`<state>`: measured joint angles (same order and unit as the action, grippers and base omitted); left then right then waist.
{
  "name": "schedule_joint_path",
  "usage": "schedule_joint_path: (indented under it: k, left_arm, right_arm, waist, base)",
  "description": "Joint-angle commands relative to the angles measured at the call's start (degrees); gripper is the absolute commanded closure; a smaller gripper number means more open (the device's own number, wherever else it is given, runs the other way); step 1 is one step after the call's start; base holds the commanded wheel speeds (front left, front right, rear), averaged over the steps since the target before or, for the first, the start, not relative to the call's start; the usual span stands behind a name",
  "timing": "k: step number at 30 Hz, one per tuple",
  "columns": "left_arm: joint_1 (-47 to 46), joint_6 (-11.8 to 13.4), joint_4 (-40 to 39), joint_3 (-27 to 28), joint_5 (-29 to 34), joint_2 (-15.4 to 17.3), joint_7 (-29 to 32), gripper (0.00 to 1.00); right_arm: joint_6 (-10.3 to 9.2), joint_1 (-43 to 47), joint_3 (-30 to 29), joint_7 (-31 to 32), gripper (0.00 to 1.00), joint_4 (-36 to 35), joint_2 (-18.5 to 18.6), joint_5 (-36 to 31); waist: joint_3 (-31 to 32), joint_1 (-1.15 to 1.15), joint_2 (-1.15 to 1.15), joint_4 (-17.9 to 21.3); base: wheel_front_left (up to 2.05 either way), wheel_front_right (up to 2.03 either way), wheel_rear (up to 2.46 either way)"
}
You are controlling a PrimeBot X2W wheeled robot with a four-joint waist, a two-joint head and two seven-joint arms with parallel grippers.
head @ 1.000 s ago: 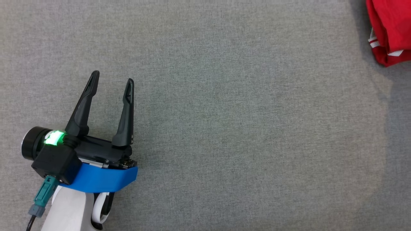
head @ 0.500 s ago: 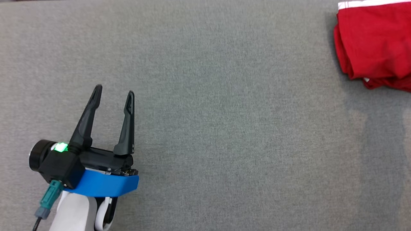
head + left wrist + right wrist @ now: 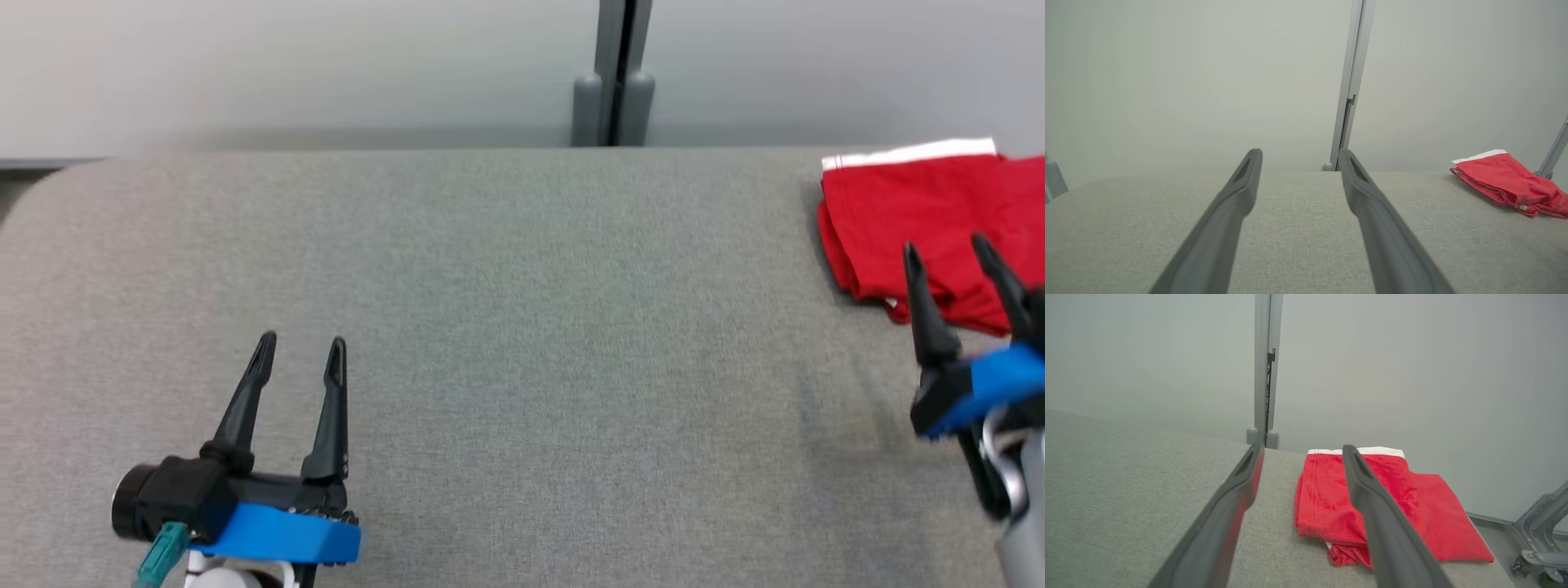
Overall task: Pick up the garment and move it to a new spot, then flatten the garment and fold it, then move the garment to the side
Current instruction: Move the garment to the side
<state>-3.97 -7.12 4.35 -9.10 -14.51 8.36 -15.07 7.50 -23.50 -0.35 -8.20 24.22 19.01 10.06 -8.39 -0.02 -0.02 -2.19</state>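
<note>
The garment (image 3: 922, 216) is red with a white band, folded and lying at the far right of the grey table (image 3: 522, 327). It also shows in the left wrist view, garment (image 3: 1506, 181), and the right wrist view, garment (image 3: 1412, 506). My right gripper (image 3: 947, 249) is open, just on the near side of the garment and apart from it, holding nothing; in its wrist view the right gripper (image 3: 1302, 449) has its fingers spread over the garment's near-left edge. My left gripper (image 3: 302, 343) is open and empty at the lower left, also seen as left gripper (image 3: 1300, 153).
A pale wall with a vertical grey post (image 3: 612, 73) runs behind the table's far edge. A grey metal frame with a caster (image 3: 1541, 539) stands past the table's right end. The table's left corner is rounded (image 3: 41, 188).
The head camera tilted up, so the wall and table's far edge came into view. The right gripper has let go of the garment and now stands open beside it.
</note>
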Motion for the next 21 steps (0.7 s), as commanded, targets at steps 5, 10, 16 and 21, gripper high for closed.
schedule_joint_path:
  k: [5, 10, 16, 21]
  left_arm:
    - [3.8, 0.7, 1.6, 2.4, -0.9, -0.7, -0.1, 0.0]
    - [6.1, 0.7, 2.9, 4.4, -1.9, -1.6, -0.1, 0.0]
    - [7.9, 0.4, 5.0, 4.7, -1.6, -2.1, -0.1, 0.0]
    - [9.2, 0.2, 6.5, 5.5, -1.2, -2.5, -0.1, 0.0]
  right_arm:
    - [0.0, 13.7, -3.3, 2.7, 0.0, -11.0, -5.4, 0.1]
    - [0.0, 20.8, -7.0, 5.1, 0.0, -18.5, -10.8, -2.4]
    - [0.0, 26.2, -7.8, 7.0, 0.0, -24.0, -14.0, -3.8]
    - [0.0, 29.2, -8.0, 7.2, 0.0, -26.5, -15.7, -2.8]
  waist:
    - [3.4, 0.02, 0.02, -0.5]
    - [5.3, 0.02, 0.02, -0.7]
    - [7.3, 0.02, 0.02, -0.8]
    - [8.8, 0.02, 0.02, -0.4]
  base:
    - [0.0, 0.0, 0.0]
    - [0.0, 0.0, 0.0]
    - [0.0, 0.0, 0.0]
    - [0.0, 0.0, 0.0]
